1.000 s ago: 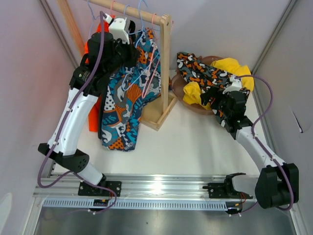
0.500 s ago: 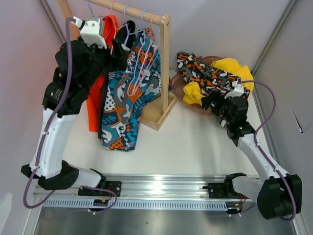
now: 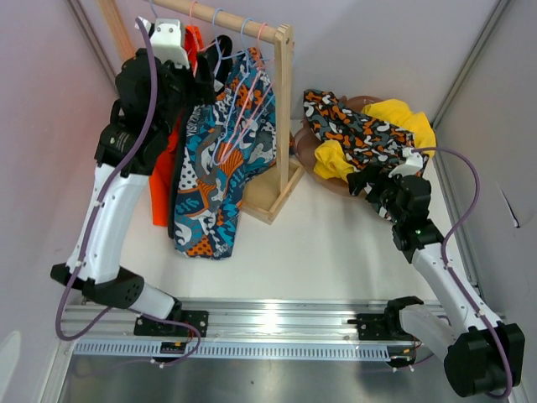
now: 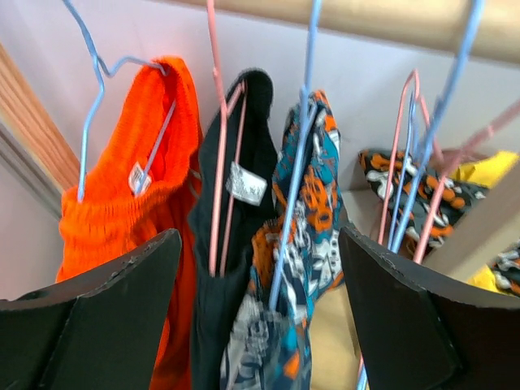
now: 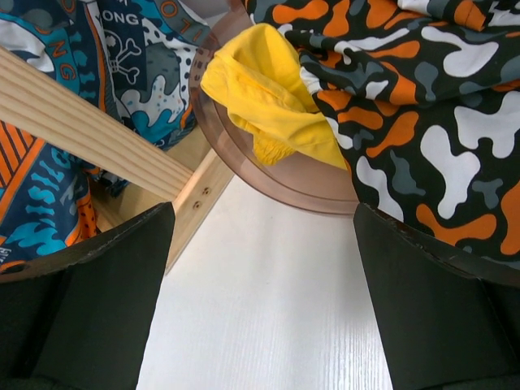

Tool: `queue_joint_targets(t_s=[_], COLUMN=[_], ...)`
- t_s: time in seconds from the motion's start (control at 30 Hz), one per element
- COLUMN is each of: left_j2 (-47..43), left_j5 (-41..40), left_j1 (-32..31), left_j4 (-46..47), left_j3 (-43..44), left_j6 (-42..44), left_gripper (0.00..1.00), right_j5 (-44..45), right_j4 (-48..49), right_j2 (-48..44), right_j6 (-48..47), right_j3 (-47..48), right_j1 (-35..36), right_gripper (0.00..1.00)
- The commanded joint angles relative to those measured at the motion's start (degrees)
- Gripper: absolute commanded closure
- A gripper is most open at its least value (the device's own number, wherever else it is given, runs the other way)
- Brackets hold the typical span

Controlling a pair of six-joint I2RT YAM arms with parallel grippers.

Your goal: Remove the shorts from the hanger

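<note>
Up at the rail (image 4: 366,20), left gripper (image 4: 256,240) wide open, empty, facing black shorts (image 4: 252,162) hung between orange pair (image 4: 122,211) and teal-print pair (image 4: 305,219); right gripper (image 5: 262,211) likewise, by bowl (image 5: 276,185) with yellow pair (image 5: 260,89) and camo pair (image 5: 422,122); light, limp cloth, likely best pinched at waistband.

We note plain bright orange shorts (image 4: 122,211), plain black shorts (image 4: 213,325), teal-orange-black print shorts (image 4: 313,211). Camouflage shorts (image 5: 422,122): orange, white, black. Plain yellow shorts (image 5: 268,97). Bowl (image 5: 284,183) translucent brown; tabletop (image 5: 268,325) white; rack (image 5: 89,130) pale wood.
</note>
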Motion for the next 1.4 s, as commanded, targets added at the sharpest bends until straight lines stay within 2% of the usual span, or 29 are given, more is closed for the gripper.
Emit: queue_joint_targets(t_s=[0.0,0.2,0.27,0.63,0.73,0.77,0.9,0.97,1.2,1.3,1.37], left_j2=[3.99,8.2,9.26,13.83,14.98,15.5,17.0,17.35,15.6,14.19,12.44], left_j5=[6.08,10.31,11.36,13.3,14.18,14.18,14.96,15.49,18.75,19.19,19.45], left_j1=[2.38,3.18,3.26,5.02,5.72,5.81,6.25,6.34,6.34,6.34,6.34], left_j4=[-1.35,-1.79,-2.23,-2.76,-2.76,-2.76,-3.72,-4.42,-5.47,-6.1,-6.18], left_j3=[6.67,9.4,10.19,11.07,10.99,10.99,12.3,13.44,16.95,20.39,20.74], left_j6=[-0.63,-1.51,-1.86,-3.27,-3.79,-3.97,-4.06,-4.06,-4.5,-4.85,-5.38], left_gripper=[0.15,0.18,0.25,0.41,0.48,0.59,0.8,1.0,1.0,1.0,1.0], right_j5=[0.25,0.69,0.87,1.4,1.57,1.57,1.83,1.84,-0.71,-1.15,1.29], right_j4=[0.1,-0.34,-0.34,0.01,0.01,0.01,0.01,-0.08,0.8,1.42,0.2], right_j2=[-1.35,-1.35,-1.35,-0.65,-0.65,-0.82,-1.17,-1.35,-3.71,-6.09,-5.83], right_j6=[-0.51,-1.3,-1.66,-2.27,-2.1,-2.27,-2.27,-2.18,-2.27,-3.24,-5.07], right_j3=[-0.64,-1.17,-1.34,-1.69,-1.87,-2.04,-2.66,-2.84,-1.44,1.11,6.02], right_j1=[0.18,0.18,0.18,0.09,0.0,-0.08,-0.08,-0.08,1.32,5.79,11.76], right_gripper=[0.01,0.01,0.01,0.01,0.01,0.01,0.01,0.01,0.01,0.01,0.01])
